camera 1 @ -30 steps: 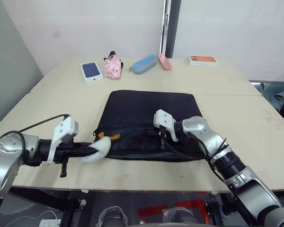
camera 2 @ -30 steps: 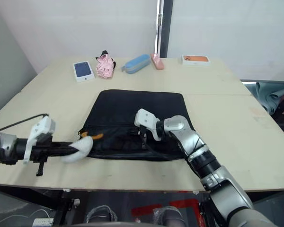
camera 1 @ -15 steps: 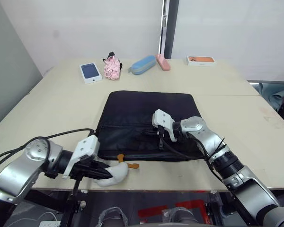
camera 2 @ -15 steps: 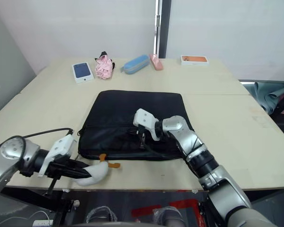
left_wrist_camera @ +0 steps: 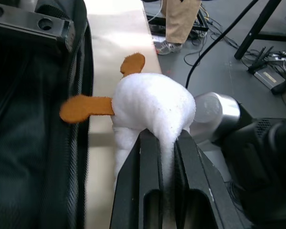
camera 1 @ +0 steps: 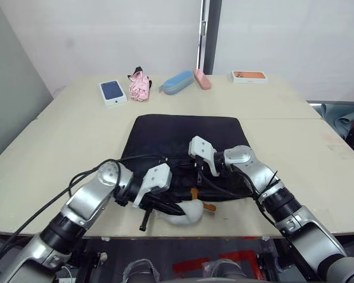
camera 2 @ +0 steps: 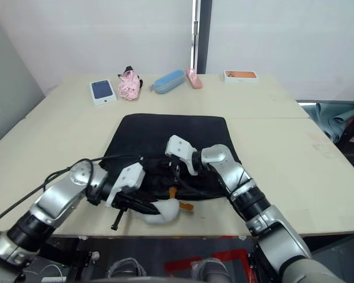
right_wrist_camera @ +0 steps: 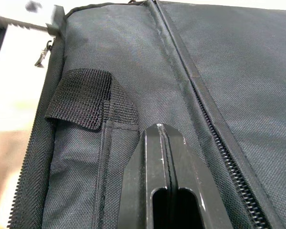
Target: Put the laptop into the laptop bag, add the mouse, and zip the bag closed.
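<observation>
— Gripping what, left gripper [left_wrist_camera: 162, 157]?
— A white plush lump with orange tail [left_wrist_camera: 150, 107], just beside the laptop bag [camera 1: 183, 138] near edge.
— Right gripper [right_wrist_camera: 164, 143]?
— My jaws pressed together, resting on that bag.

no readable text, labels, brands or numbers on anything in view

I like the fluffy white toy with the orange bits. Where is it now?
In the head views, the white plush toy sits at the table's near edge, just in front of the laptop bag, pinched in the left tool.
</observation>
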Robot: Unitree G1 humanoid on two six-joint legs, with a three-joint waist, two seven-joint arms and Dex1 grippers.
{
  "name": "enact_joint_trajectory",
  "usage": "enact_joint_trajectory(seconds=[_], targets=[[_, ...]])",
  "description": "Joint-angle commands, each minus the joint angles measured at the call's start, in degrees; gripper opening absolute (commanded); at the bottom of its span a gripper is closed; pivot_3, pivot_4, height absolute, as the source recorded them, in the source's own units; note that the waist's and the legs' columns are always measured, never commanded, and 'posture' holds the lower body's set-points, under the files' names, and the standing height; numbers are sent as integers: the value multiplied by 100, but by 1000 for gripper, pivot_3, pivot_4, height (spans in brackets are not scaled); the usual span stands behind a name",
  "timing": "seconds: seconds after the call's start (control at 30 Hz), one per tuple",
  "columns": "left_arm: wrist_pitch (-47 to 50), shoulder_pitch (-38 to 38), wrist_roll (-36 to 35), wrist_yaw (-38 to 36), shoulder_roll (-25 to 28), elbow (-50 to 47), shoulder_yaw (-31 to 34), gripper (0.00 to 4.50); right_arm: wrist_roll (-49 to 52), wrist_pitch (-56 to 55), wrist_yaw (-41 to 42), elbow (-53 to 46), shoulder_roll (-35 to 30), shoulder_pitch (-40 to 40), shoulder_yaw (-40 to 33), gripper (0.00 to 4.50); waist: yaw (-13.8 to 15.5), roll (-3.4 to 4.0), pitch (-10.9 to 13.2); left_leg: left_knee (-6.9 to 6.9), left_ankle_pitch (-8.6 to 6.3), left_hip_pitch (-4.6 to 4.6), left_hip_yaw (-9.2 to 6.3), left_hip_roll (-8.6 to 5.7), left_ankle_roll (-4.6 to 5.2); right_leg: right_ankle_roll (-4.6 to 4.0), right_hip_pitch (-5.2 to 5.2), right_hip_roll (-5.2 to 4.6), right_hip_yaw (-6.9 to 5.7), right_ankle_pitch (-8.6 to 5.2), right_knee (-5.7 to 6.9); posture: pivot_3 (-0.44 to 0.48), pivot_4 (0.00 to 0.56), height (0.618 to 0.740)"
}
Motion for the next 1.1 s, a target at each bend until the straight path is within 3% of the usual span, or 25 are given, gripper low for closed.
enact_joint_trajectory(seconds=[0.03,0.43,0.7,0.73,1.03,1.1], targets=[[-443,-247,275,-107,-242,116,-333,67,-209,249,-43,387,-22,113,139,0,-3,0,0,0,0,0,2,0,0,0,0,0,2,0,-1,0,150,740],[-1996,-824,1166,-448,-765,1365,-946,67,-201,264,-17,459,16,84,148,0,1,4,-8,0,0,3,7,-2,1,0,1,-1,8,1,3,0,150,740],[-1672,-905,960,-511,-778,1208,-767,67,-220,216,3,538,-33,60,109,0,12,7,-13,0,0,6,12,-3,2,-1,1,-3,11,1,5,0,150,740],[-1556,-880,897,-512,-743,1125,-723,823,-221,215,2,541,-35,60,106,0,13,7,-13,0,0,6,12,-3,2,-1,1,-3,11,1,6,0,150,740],[-475,-722,359,-416,-189,78,-219,3993,-223,211,-12,561,-15,50,97,0,1,9,-11,-3,0,5,11,-2,2,0,-1,-2,11,0,6,0,150,740],[-275,-620,228,-366,9,-205,-50,4479,-217,222,-11,550,-14,58,93,0,-5,10,-11,-3,-1,5,11,-2,2,0,-2,-2,11,0,6,0,150,740]])
